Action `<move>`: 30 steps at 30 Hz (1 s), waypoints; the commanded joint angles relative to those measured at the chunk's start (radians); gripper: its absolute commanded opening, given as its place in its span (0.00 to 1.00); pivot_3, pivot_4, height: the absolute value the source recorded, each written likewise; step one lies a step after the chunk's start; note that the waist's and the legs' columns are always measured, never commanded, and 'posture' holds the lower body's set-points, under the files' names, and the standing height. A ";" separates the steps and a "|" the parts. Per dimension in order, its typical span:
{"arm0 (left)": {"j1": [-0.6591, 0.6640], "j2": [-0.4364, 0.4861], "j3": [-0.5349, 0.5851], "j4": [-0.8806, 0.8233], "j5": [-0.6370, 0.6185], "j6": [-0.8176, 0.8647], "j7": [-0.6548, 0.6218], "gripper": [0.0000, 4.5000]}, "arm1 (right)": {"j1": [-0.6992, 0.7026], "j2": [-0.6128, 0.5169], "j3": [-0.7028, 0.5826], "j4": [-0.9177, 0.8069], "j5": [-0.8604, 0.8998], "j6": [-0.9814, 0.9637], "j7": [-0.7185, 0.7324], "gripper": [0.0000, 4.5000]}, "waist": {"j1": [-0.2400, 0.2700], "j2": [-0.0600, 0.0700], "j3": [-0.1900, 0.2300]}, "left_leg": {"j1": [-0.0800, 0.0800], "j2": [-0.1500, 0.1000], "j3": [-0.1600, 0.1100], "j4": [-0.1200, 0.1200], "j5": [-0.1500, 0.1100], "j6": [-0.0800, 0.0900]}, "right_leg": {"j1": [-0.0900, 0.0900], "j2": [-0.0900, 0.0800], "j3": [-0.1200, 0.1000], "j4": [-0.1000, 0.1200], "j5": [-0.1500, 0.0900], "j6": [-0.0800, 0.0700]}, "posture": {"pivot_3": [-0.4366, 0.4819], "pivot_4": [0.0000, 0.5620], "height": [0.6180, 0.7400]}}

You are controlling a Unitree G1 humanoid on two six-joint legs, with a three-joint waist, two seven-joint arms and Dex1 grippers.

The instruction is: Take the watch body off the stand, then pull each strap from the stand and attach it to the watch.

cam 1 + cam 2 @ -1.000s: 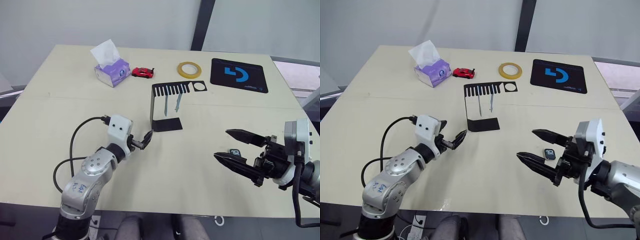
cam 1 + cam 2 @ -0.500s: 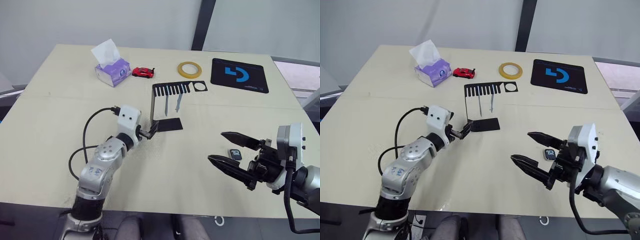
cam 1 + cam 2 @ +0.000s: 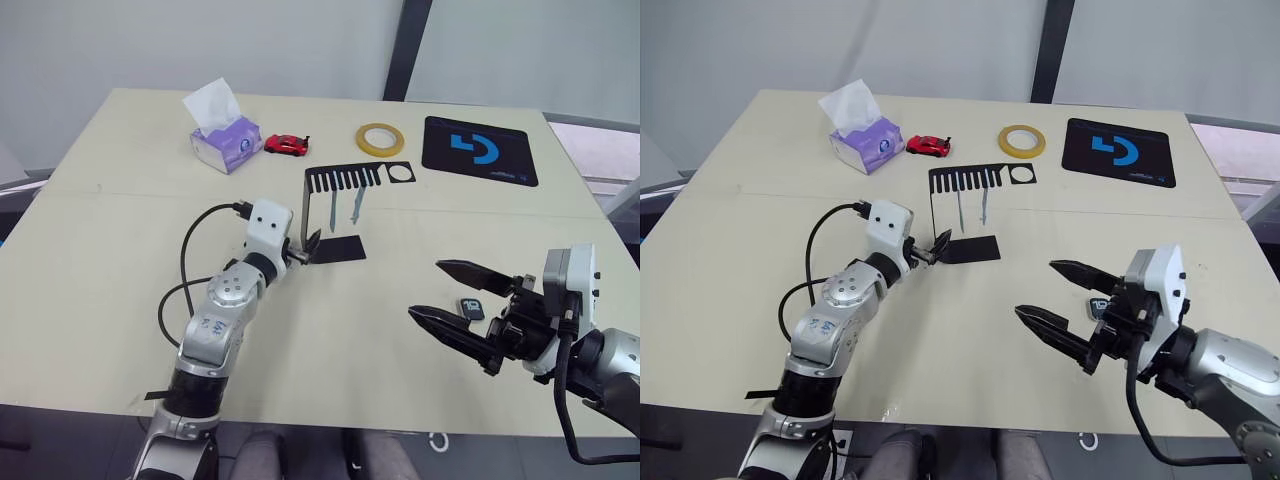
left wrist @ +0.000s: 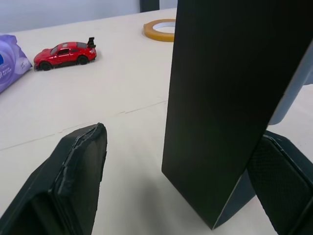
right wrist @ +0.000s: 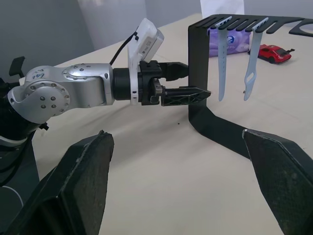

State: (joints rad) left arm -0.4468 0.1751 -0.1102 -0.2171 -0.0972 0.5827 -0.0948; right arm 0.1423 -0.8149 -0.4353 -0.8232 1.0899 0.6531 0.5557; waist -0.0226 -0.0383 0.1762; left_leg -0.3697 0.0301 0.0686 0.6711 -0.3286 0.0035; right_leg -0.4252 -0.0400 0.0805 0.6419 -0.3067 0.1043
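We work over a pale beige table [image 3: 120, 300] that meets a plain light wall at its far edge, a dark vertical post rising behind it. Nearest us on the right, our right gripper [image 3: 455, 303] hovers above the tabletop with its two black fingers spread wide apart and nothing between them. The watch body [image 3: 470, 308] lies flat on the table just beside that gripper, near its farther finger, its dark screen showing light digits, untouched as far as we can see. Further in and to the left, our left gripper [image 3: 308, 246] reaches the stand [image 3: 305, 215]; its fingers are parted, one on each side of the narrow black upright near the foot, and in the left wrist view a gap shows between the upright and the finger [image 4: 73, 176], so they do not grip it yet. The two straps [image 3: 342, 208] hang pale blue-grey from the comb slots of the stand's top plate, side by side and apart. Beyond the stand we see a red toy car [image 3: 286, 145], a purple tissue box [image 3: 225, 142] to its left, a yellow tape ring [image 3: 378, 139], and at far right a black mat with blue logo [image 3: 478, 150].
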 commanded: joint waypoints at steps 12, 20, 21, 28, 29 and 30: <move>-0.037 -0.047 0.013 0.021 0.042 -0.050 0.006 0.81 | -0.009 0.014 0.010 -0.026 -0.016 -0.035 -0.019 1.00 | -0.001 0.000 0.000 | 0.000 0.000 0.000 0.000 0.000 0.000 | 0.000 0.000 -0.001 0.000 0.000 0.000 | 0.48 0.27 0.98; -0.044 -0.048 0.011 0.020 0.053 -0.046 -0.001 0.45 | 0.000 0.014 0.008 -0.034 -0.013 -0.040 -0.031 1.00 | -0.001 0.000 0.000 | 0.000 0.000 0.000 0.000 0.000 0.000 | 0.000 0.000 -0.001 0.000 0.000 0.000 | 0.48 0.27 0.98; -0.045 -0.048 0.011 0.021 0.055 -0.046 -0.002 0.45 | 0.000 0.014 0.007 -0.034 -0.012 -0.040 -0.033 1.00 | -0.001 0.000 0.000 | 0.000 0.000 0.000 0.000 0.000 0.000 | 0.000 0.000 -0.001 0.000 0.000 0.000 | 0.48 0.27 0.98; -0.055 -0.052 0.006 0.028 0.066 -0.056 -0.004 0.45 | 0.003 0.012 0.002 -0.039 -0.006 -0.041 -0.043 1.00 | 0.000 0.000 0.000 | 0.000 0.000 0.000 0.000 0.000 0.000 | 0.000 0.000 -0.001 0.000 0.000 0.000 | 0.48 0.27 0.98; -0.057 -0.053 0.005 0.030 0.068 -0.059 -0.004 0.45 | 0.003 0.012 0.002 -0.039 -0.005 -0.041 -0.045 1.00 | 0.000 0.000 0.000 | 0.000 0.000 0.000 0.000 0.000 0.000 | 0.000 0.000 -0.001 0.000 0.000 0.000 | 0.48 0.27 0.98; -0.058 -0.054 0.005 0.030 0.069 -0.061 -0.005 0.45 | 0.003 0.011 0.001 -0.039 -0.004 -0.041 -0.045 1.00 | 0.000 0.000 0.000 | 0.000 0.000 0.000 0.000 0.000 0.000 | 0.000 0.000 -0.001 0.000 0.000 0.000 | 0.48 0.27 0.98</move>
State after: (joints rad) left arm -0.4806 0.1290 -0.0997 -0.1745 -0.0379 0.5520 -0.0974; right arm 0.1454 -0.8076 -0.4125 -0.8239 1.0650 0.6337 0.5131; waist -0.0228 -0.0383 0.1762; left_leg -0.3697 0.0301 0.0684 0.6711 -0.3286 0.0035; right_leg -0.4252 -0.0404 0.0796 0.6420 -0.3067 0.1043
